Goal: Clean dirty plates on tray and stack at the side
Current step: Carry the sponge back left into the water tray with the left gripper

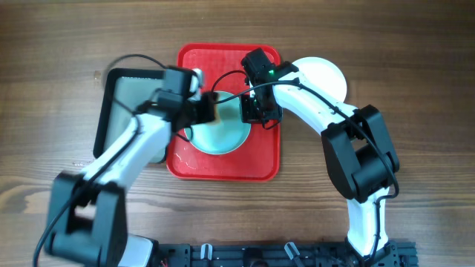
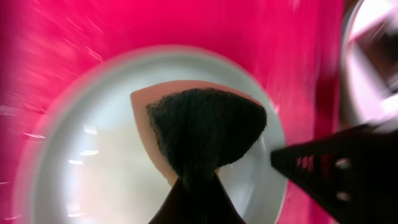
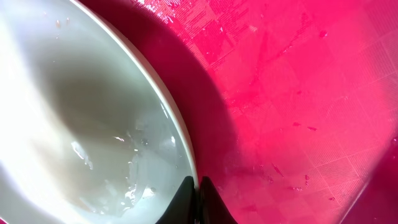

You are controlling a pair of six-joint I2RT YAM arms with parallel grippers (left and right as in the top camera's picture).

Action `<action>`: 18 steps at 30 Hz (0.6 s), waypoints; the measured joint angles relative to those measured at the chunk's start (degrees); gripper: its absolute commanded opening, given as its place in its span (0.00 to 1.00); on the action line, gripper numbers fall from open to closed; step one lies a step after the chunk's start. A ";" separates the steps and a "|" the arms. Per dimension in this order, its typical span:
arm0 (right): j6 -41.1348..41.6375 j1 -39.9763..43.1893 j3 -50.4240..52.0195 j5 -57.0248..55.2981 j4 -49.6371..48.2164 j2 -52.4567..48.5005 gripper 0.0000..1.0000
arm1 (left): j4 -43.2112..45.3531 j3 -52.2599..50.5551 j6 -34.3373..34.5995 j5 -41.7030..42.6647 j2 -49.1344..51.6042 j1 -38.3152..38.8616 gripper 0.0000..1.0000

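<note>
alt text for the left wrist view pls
The left gripper holds a wedge-shaped sponge between its fingers, dark scrubbing side facing the camera, over the middle of a light blue plate. The plate sits on the red tray, which looks streaky and blurred around it.

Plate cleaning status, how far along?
Done, apparently: one white plate sits off the red tray, on the right. In hand: right gripper pinches the rim of the light blue plate on the tray while left gripper holds a sponge over it. Left: finish this plate and stack it; no other plate visible on the tray.
</note>
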State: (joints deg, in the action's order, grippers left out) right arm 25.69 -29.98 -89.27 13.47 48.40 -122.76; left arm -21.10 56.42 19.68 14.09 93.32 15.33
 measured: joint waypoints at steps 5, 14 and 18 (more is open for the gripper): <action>0.00 0.00 0.00 0.00 -0.04 0.00 0.04 | -3.67 0.50 -0.09 -0.11 -6.38 -6.99 0.04; 0.00 0.00 0.00 0.00 -0.94 0.00 0.04 | -10.14 0.74 -4.52 -12.37 -7.08 -16.74 0.04; 0.00 0.00 0.00 0.00 -0.96 0.00 0.04 | -9.14 0.74 -7.23 -16.17 -5.84 -19.21 0.04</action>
State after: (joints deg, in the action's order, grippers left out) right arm 25.69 -29.98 -89.27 13.47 47.44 -122.76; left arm -30.24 57.17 12.45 -2.09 87.48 -3.88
